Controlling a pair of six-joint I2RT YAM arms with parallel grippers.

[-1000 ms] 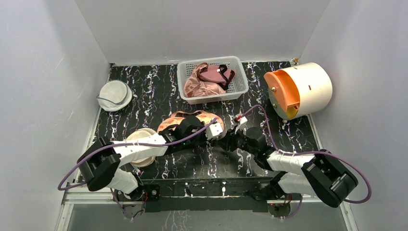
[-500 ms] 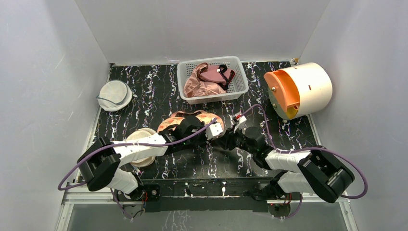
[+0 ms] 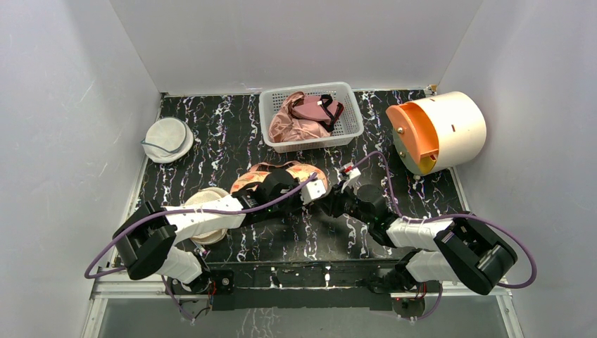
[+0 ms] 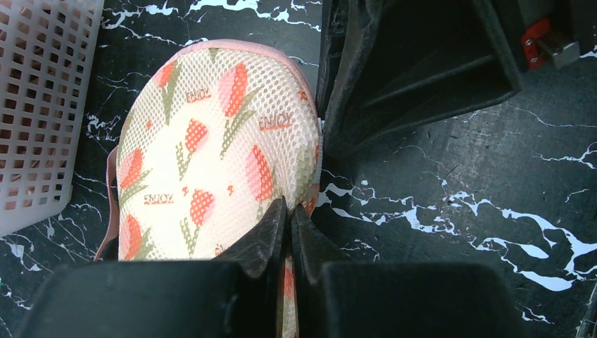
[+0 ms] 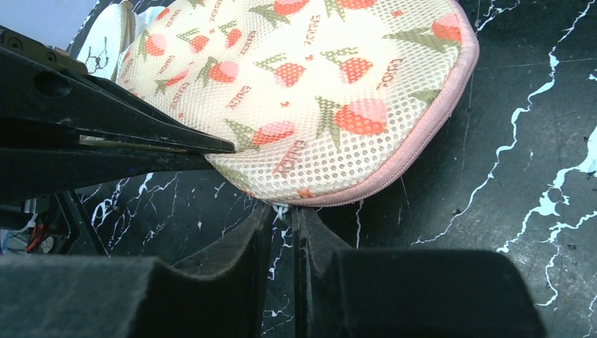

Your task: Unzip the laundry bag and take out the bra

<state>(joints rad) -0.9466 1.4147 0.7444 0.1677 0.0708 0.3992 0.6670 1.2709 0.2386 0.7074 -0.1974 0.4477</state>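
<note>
Forward crept the right gripper, nearly shut, nipping the pink zip edging of the laundry bag just ahead. Only the wrist views showed this, and the left gripper pinching the bag's edge.

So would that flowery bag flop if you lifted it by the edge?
Probably a bit floppy: the laundry bag is soft mesh, and its edge is pinched thin in the left gripper. Its puffed, domed shape suggests padding, so it may half keep its form. It likely won't roll, since the left gripper is holding it.
</note>
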